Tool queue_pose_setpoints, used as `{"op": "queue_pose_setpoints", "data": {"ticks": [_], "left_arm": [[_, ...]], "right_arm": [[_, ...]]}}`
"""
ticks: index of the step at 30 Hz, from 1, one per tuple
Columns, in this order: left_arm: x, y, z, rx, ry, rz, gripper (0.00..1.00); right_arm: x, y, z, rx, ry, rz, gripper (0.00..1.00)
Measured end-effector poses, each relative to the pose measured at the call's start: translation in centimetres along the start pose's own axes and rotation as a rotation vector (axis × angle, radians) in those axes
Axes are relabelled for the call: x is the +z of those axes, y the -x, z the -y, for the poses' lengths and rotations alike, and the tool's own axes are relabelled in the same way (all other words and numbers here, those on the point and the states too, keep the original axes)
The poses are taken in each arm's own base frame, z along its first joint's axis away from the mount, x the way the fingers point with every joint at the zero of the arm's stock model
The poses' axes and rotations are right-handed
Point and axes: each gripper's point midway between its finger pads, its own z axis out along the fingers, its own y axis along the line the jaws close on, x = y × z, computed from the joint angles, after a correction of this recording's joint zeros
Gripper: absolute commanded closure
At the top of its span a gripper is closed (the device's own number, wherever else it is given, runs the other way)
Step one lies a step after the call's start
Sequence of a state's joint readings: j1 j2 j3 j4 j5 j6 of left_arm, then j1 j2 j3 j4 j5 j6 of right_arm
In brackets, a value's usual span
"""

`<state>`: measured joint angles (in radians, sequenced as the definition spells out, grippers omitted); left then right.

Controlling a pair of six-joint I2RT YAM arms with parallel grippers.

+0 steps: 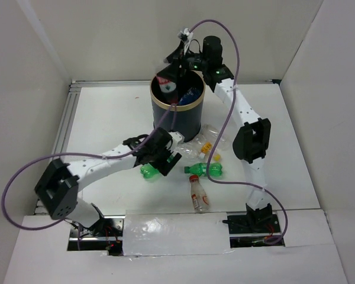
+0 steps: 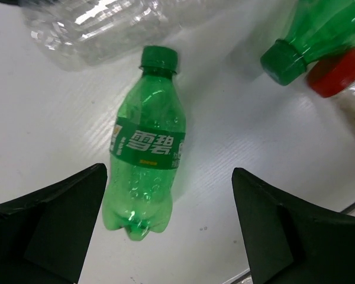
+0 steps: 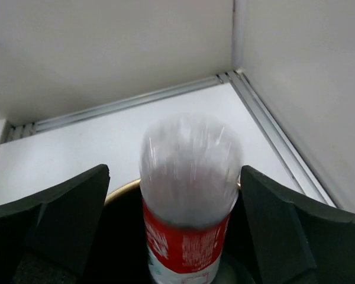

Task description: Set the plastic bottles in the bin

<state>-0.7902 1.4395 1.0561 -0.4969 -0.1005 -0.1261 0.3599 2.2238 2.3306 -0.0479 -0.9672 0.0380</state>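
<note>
The dark bin (image 1: pixel 177 121) with its gold rim (image 3: pixel 122 190) stands at the back middle of the table. My right gripper (image 1: pixel 175 66) (image 3: pixel 174 228) hovers over it, open. A clear bottle with a red label (image 3: pixel 188 204) (image 1: pixel 164 83) is blurred between the fingers, its cap end pointing down into the bin. A blue-labelled bottle (image 1: pixel 190 94) lies inside. My left gripper (image 1: pixel 160 157) (image 2: pixel 171 228) is open just above a green bottle (image 2: pixel 147 151) (image 1: pixel 148 172) lying on the table. The bottle's base sits between the fingers, closer to the left finger (image 2: pixel 53 228).
More bottles lie to the right of the left gripper: a second green one (image 1: pixel 205 170) (image 2: pixel 319 29), a clear one with a red cap (image 1: pixel 199 194) (image 2: pixel 337 72), a clear one with yellow (image 1: pixel 207 148) and a crumpled clear one (image 2: pixel 100 23). The purple cable (image 1: pixel 222 127) loops over them.
</note>
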Motion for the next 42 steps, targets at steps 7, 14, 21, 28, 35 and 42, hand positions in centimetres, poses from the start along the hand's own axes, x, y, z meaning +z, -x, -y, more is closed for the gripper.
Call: {"op": "queue_pose_setpoints", "data": {"ticks": [7,14,21,28,35,42], "left_arm": [[5.7,-5.3,1.0,0.087,0.030,-0.235,0.05],[6.5,-5.7,0.7,0.108,0.073,-0.264,0.94],[-1.2,3.8,2.3,0.089,-0.007,-0.008,1.00],[-20.1,24.6,-0.3,-0.012,-0.033,0.762,1.00],[-19.6,33.1,-9.0,-0.218,0.220,0.978,0.65],[-1.6,27.8,-13.5,-0.310,0.335,0.614,0.12]], "right_arm": [[-3.7,0.1,3.6,0.052,-0.133,-0.019,0.00],[-19.5,0.9,5.0,0.019,-0.375,-0.125,0.78],[-28.3,-12.1,-1.6,0.149,-0.412,-0.379,0.17],[-30.3,-25.5,-8.2,0.392,-0.355,-0.582,0.00],[-27.9,-27.6,-7.7,0.399,-0.355,-0.627,0.00],[-26.3,-31.4,-6.0,0.396,-0.419,-0.724,0.00]]}}
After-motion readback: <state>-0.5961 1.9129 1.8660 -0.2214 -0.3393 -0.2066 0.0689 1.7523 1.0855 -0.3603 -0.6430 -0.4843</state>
